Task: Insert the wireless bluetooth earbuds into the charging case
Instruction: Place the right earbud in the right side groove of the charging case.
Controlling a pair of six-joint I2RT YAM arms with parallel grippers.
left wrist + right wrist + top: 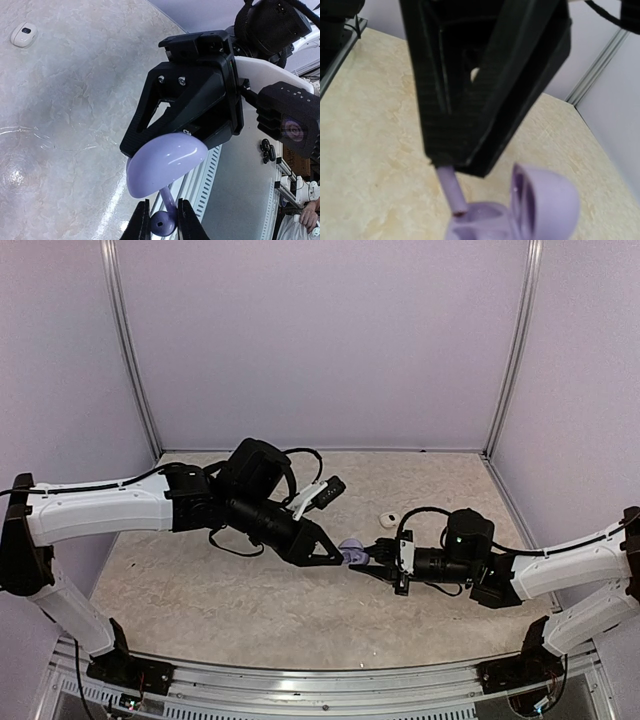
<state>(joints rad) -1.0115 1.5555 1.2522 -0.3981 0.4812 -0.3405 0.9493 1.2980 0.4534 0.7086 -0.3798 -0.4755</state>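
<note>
My left gripper (163,219) is shut on the head of a lilac earbud (161,225). Its stem (450,189) points into the open lilac charging case (485,222), with the tip at the rim of a socket. The case lid (547,200) stands open to the right. My right gripper (372,562) is shut on that case (352,553) and holds it above the table, tip to tip with the left gripper (336,554). In the left wrist view the case (165,162) shows from its rounded outside. No other earbuds are in view.
A small white closed case (388,519) lies on the marbled tabletop behind the grippers; it also shows in the left wrist view (23,34). Lilac walls with metal posts (505,350) enclose the table. A perforated rail (330,685) runs along the near edge.
</note>
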